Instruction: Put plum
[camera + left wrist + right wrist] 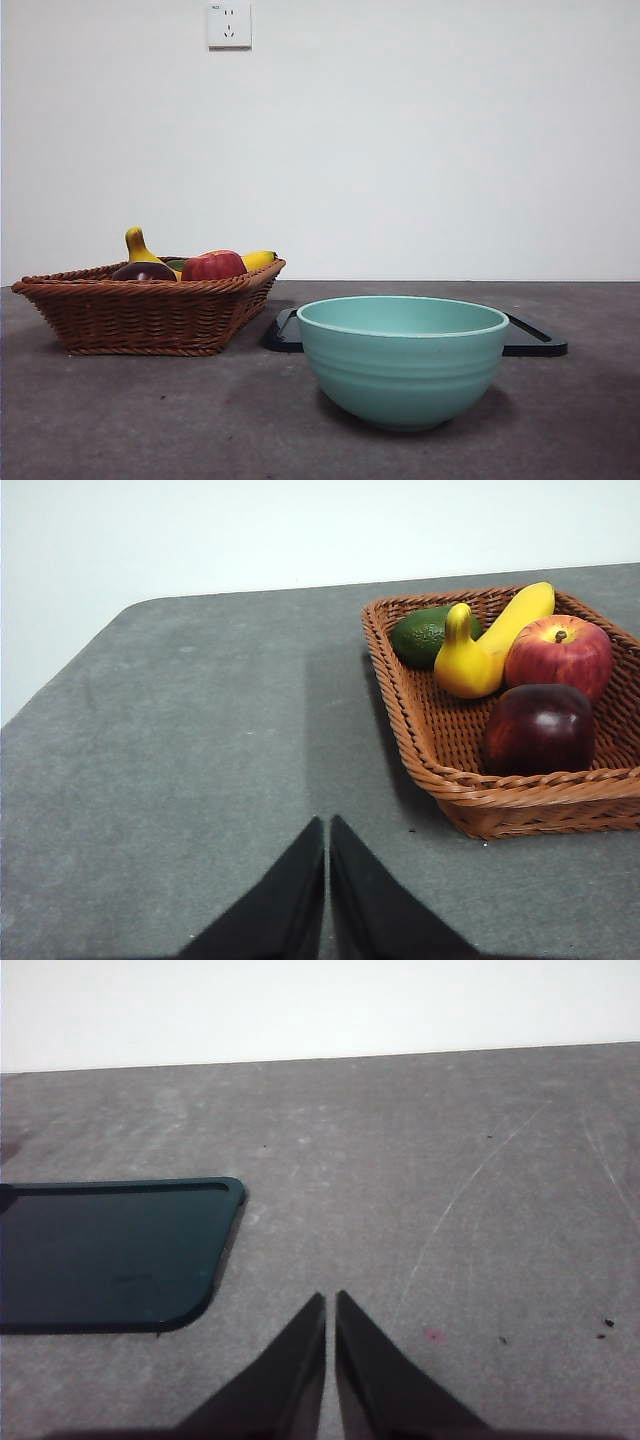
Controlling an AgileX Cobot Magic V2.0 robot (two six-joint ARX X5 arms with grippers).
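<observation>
Both the left gripper [327, 825] and right gripper [330, 1300], pressed together, hover over grey table [150, 420] before white wall [420, 130].

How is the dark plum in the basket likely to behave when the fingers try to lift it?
The plum looks glossy and round, so it may slip between the fingers or roll if nudged. It sits beside the red apple near the wicker basket wall, which probably limits rolling but leaves little room. It seems firm, not soft.

A plain white wall [400, 140] with one socket [229, 25] stands behind a grey table [150, 420], its top apparently faintly scratched
</observation>
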